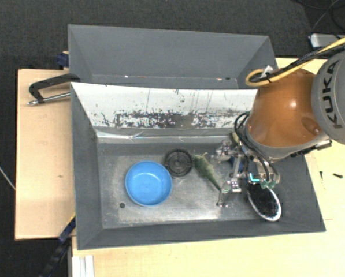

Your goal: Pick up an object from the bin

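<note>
Middle of the scene, bin (84, 178): grey metal with sloped walls; a few loose things are spread over its floor.
Arm (282, 111): an orange cover and cables are carried at the wrist; the bin is entered from the right, over its right part.
Bowl (148, 183): blue and round, set upright on the left of the floor, well apart from the gripper.
Oval thing (265, 202): black with a pale rim, lying at the near right, just right of the gripper.
Round thing (178, 162): black and disc-like, found just beyond the bowl's right edge.
Green thing (207, 171): long and thin, laid slantwise from the round thing toward the near right; of all the things it is nearest to the gripper.
Gripper (227, 186): held low at the green thing's near end, between it and the oval thing.
Grip: released or clenched cannot be told, and nothing is seen held.
</note>
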Tool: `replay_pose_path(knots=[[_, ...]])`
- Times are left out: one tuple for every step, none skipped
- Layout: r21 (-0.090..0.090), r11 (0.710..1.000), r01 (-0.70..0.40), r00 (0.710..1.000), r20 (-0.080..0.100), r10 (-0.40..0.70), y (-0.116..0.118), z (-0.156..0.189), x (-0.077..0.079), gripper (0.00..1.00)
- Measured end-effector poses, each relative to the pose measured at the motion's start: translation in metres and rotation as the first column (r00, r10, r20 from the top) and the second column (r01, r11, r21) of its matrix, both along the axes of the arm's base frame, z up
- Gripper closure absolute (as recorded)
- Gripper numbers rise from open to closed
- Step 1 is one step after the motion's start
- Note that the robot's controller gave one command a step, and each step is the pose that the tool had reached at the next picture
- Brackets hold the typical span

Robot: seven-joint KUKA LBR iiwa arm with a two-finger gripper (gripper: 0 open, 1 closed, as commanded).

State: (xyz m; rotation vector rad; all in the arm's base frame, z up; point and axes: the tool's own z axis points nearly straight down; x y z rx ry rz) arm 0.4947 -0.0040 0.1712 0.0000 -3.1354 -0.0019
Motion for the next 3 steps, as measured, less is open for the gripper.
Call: replay_pose_path(knots=[[-0.002, 0.968, -0.25, 0.968, 0.028, 0.25, 0.05, -0.077, 0.044, 0.0], [-0.001, 0.968, -0.251, 0.968, 0.023, 0.251, 0.05, -0.079, 0.043, 1.0], [-0.006, 0.906, -0.423, 0.906, 0.02, 0.423, 0.032, 0.078, 0.043, 1.0]])
